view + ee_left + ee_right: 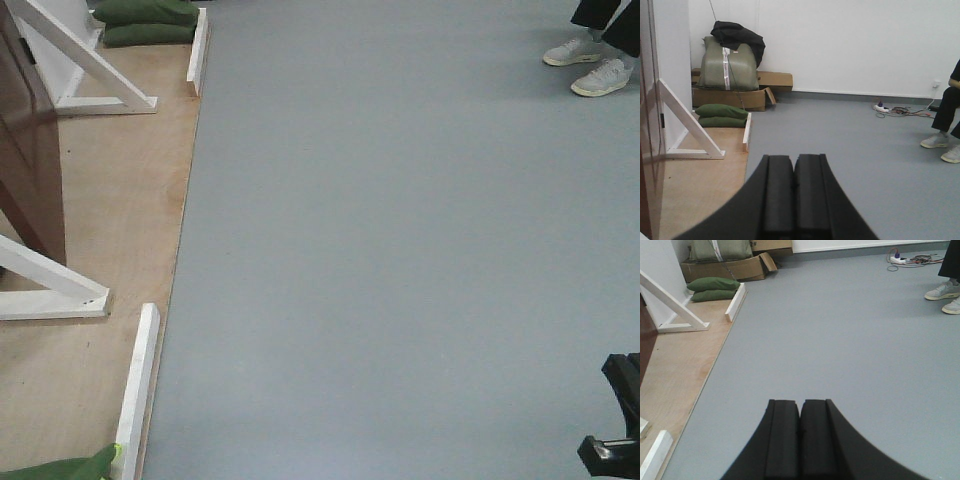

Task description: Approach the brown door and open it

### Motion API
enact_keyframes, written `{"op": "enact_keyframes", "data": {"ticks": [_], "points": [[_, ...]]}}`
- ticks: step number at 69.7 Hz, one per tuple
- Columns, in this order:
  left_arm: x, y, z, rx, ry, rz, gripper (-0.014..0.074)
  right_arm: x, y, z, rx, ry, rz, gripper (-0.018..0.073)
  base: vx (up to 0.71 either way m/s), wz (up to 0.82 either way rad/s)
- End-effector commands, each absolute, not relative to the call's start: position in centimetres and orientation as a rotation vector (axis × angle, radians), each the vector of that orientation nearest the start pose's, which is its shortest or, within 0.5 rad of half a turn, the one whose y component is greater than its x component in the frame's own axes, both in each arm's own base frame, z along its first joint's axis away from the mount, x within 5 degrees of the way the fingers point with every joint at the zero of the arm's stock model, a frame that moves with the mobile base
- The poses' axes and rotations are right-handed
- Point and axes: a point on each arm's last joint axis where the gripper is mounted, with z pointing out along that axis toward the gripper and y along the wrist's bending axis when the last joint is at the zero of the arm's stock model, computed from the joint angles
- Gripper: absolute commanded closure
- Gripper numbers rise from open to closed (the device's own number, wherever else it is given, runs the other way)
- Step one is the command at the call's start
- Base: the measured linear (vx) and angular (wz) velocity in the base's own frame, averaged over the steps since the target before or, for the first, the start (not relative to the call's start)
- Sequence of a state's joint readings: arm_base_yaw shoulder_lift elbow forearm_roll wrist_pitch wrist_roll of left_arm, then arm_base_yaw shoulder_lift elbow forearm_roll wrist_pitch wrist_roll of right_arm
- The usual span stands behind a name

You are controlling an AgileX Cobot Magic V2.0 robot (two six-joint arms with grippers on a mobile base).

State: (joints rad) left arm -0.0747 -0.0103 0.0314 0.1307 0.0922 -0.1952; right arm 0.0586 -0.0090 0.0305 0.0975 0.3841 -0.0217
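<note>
Your left gripper [795, 200] and right gripper [800, 440] show jaws clenched, empty. Brown door [25, 140] at nine o'clock looks heavy and glossy. Take it by its handle, which is out of view.

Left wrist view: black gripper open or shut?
Shut. The left arm's black foam-padded gripper has both pads pressed together, no gap, nothing held.
</note>
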Motion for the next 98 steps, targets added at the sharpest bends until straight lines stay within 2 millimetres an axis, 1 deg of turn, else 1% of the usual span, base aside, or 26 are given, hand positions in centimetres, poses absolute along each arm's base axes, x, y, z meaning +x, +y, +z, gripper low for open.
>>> {"op": "enact_keyframes", "data": {"ticks": [1,18,43,75,98], "points": [[5.55,-0.4,19.74,0.0,1.513,-0.118,0.058,5.34,0.58,17.62,-0.024,1.795,0.108,0.0559,0.17,-0.08],[5.55,-0.4,19.74,0.0,1.513,-0.118,0.058,5.34,0.58,17.63,-0.024,1.795,0.108,0.0559,0.19,0.03],[5.55,-0.4,19.74,0.0,1.513,-0.118,0.058,5.34,0.58,17.63,-0.024,1.795,0.108,0.0559,0.25,0.2],[5.55,-0.4,19.74,0.0,1.513,-0.118,0.058,5.34,0.58,17.63,-0.024,1.795,0.108,0.0559,0.31,0.2],[5.55,-0.4,19.74,0.0,1.513,-0.118,0.058,5.34,0.58,17.63,-0.024,1.795,0.108,0.0559,0.35,0.05]]}}
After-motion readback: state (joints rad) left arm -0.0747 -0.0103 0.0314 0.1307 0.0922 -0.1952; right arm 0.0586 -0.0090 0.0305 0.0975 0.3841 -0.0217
